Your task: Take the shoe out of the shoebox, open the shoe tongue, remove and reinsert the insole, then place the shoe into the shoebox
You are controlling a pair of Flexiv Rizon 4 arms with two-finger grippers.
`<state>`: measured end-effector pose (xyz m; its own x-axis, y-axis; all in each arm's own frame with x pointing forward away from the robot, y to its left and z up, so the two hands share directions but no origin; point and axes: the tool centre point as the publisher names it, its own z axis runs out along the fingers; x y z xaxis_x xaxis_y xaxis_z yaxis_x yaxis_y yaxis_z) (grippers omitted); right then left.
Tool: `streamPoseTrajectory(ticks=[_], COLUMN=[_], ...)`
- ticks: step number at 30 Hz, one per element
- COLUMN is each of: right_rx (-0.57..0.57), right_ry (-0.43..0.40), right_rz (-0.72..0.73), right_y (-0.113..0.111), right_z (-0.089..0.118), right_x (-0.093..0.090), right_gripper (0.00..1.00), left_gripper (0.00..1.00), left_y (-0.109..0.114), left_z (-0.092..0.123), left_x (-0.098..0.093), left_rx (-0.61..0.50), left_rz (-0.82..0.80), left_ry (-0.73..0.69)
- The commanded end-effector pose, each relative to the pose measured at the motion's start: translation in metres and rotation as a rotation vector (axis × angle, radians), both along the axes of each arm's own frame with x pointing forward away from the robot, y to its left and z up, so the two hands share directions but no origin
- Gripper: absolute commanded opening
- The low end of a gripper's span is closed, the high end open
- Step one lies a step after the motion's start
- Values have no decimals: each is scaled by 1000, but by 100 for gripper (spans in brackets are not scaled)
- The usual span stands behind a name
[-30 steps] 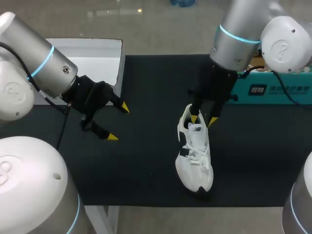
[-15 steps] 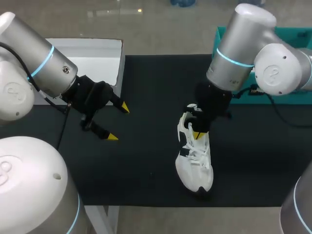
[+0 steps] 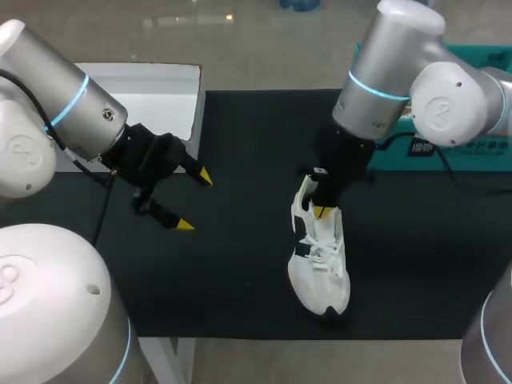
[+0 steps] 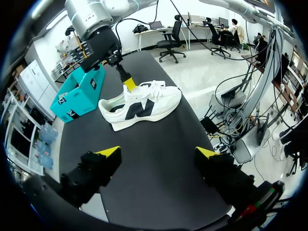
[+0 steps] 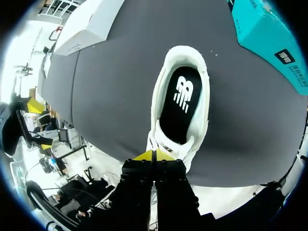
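White shoe (image 3: 318, 260) lies on the black table (image 3: 240, 272) at five o'clock, outside the teal shoebox (image 3: 472, 148) at two — right gripper (image 3: 322, 212) pinches its tongue (image 5: 166, 142); left gripper (image 3: 195, 201) hangs spread at nine o'clock.

White shoe (image 3: 318, 256) stands upright on its sole, near teal shoebox (image 3: 488, 156).
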<state>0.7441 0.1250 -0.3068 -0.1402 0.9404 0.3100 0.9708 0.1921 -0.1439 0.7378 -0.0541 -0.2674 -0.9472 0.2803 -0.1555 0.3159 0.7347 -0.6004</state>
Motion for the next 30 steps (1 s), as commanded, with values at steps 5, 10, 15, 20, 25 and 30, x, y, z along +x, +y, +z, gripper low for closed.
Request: streamPoseTrajectory(ticks=[5,10,15,20,25,30], right_rx=[-11,69,72,48,48,48], right_ry=[-47,-76,-115,-109,-109,-109], right_rz=[-10,177,569,458,458,458], right_y=[-22,-30,-26,-27,-27,-27], right_z=[27,28,29,42,42,42], right_x=[-2,19,27,33,33,33], right_gripper=[0,0,0,100,100,100], left_gripper=[100,100,100,100,100,100], left_y=[-1,-1,-1,-1,-1,-1], left_z=[-1,-1,-1,-1,-1,-1], left_x=[0,0,0,0,0,0], left_rx=[4,4,4,4,4,4], left_rz=[0,0,0,0,0,0], left_ry=[-1,-1,-1,-1,-1,-1])
